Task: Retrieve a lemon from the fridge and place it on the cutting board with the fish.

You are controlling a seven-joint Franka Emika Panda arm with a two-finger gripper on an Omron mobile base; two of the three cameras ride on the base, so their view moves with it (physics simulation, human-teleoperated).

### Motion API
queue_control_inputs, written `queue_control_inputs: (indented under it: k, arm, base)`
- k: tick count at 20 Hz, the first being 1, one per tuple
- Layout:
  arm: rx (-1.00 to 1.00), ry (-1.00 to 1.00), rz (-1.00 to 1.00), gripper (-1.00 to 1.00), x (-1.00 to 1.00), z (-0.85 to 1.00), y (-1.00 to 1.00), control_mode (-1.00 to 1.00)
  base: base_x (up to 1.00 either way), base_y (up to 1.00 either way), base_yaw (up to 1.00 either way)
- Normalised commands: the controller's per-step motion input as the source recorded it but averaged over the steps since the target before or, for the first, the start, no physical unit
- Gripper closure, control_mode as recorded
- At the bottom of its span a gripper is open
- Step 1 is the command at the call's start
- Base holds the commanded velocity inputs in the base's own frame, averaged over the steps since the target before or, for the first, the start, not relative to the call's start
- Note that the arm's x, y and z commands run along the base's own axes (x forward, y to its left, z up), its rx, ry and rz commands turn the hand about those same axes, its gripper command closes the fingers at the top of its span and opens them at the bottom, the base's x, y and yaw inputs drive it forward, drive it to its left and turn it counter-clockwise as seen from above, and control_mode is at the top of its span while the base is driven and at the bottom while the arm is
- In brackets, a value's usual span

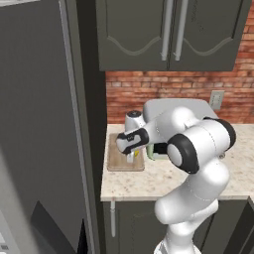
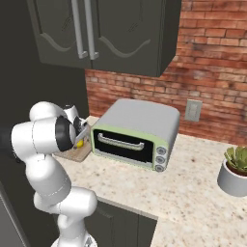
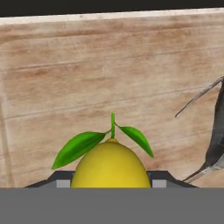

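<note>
Gripper: we find the gripper [image 3: 111, 183] closed on the lemon [image 3: 110, 166], jaws at either side of the fruit, low over the board [image 3: 87, 78]
Lemon: yellow, green leaves up, seen under the hand in the left base view [image 1: 131, 158]
Board: on the counter [image 1: 198, 183], left of the toaster oven [image 2: 135, 135]
Fish: we note the fish [image 3: 214, 140] at the board's right edge in the hand view, partly cut off
</note>
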Motion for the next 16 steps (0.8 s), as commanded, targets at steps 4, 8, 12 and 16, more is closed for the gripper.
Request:
queue_control_inputs:
  k: [4, 8, 12, 16]
  arm:
    - [0.00, -0.01, 0.00, 1.00, 0.05, -0.22, 0.00, -1.00]
    - [0.00, 0.00, 0.00, 1.00, 0.07, -0.20, 0.00, -1.00]
    - [0.00, 0.00, 0.00, -1.00, 0.02, -0.13, 0.01, -1.00]
    - [0.00, 0.00, 0.00, -1.00, 0.00, -0.07, 0.00, -1.00]
  base:
    - [0.00, 0.00, 0.00]
    - [0.00, 0.00, 0.00]
    - [0.00, 0.00, 0.00]
    - [0.00, 0.00, 0.00]
